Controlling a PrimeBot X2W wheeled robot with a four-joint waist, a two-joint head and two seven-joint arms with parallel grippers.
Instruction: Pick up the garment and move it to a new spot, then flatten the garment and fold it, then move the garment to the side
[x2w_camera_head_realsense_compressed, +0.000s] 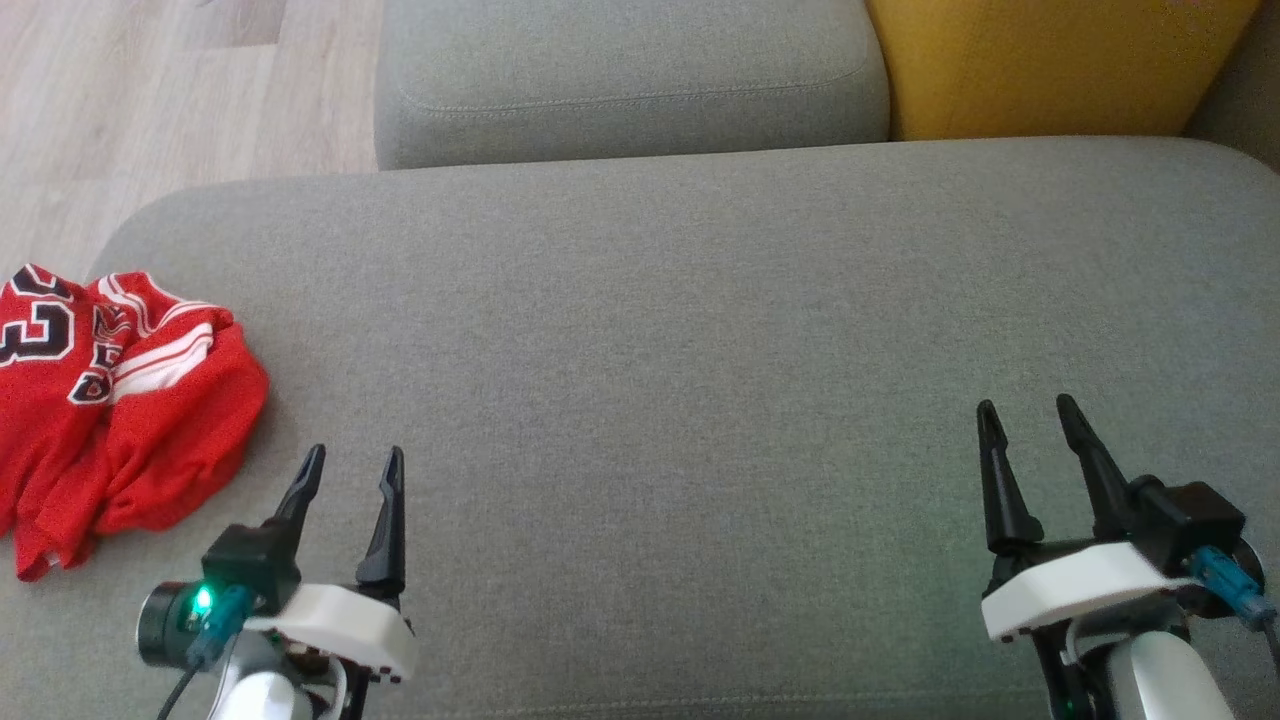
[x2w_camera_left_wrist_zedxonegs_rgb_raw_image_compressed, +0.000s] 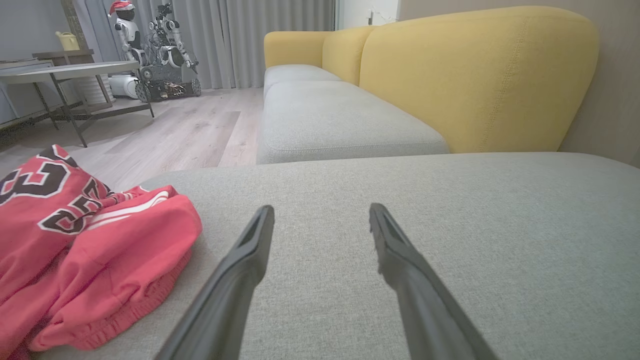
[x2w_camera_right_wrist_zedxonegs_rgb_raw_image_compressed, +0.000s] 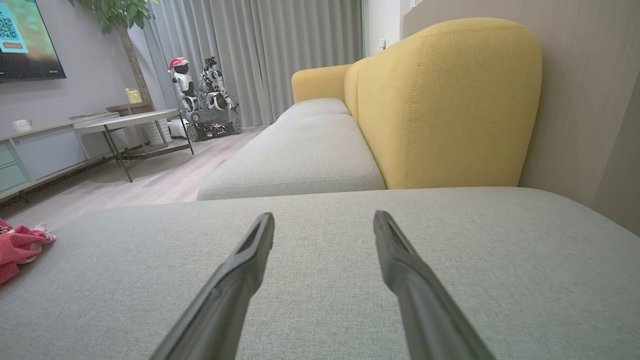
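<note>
Where the grey seat (x2w_camera_head_realsense_compressed: 700, 330) rounds off at its left edge, wooden floor (x2w_camera_head_realsense_compressed: 150, 90) begins. At its far edge it meets a second grey cushion (x2w_camera_head_realsense_compressed: 630, 80) and a yellow backrest (x2w_camera_head_realsense_compressed: 1050, 65). A broad stretch of plain, flat fabric runs across the seat from left to right, with a wall closing it off on the right.

In the wrist views the room opens to the left of the sofa. A table (x2w_camera_right_wrist_zedxonegs_rgb_raw_image_compressed: 125, 122) stands on the floor there. Farther back, two small robots (x2w_camera_right_wrist_zedxonegs_rgb_raw_image_compressed: 200, 100) stand before grey curtains (x2w_camera_right_wrist_zedxonegs_rgb_raw_image_compressed: 260, 50).

The left pincer (x2w_camera_head_realsense_compressed: 356, 452) hovers over the near left part of the seat, fingers spread wide with nothing between them. The right pincer (x2w_camera_head_realsense_compressed: 1026, 402) hovers over the near right part, just as wide and holding nothing. Both point toward the backrest, well apart from each other.

The garment (x2w_camera_head_realsense_compressed: 130, 400) is red with white stripes and black-and-white numbers. It lies crumpled in a heap at the seat's left edge, and whether any of it hangs over that edge I cannot tell. It sits just left of the left pincer's fingertips, near but not touching them, and far across the seat from the right pincer.
</note>
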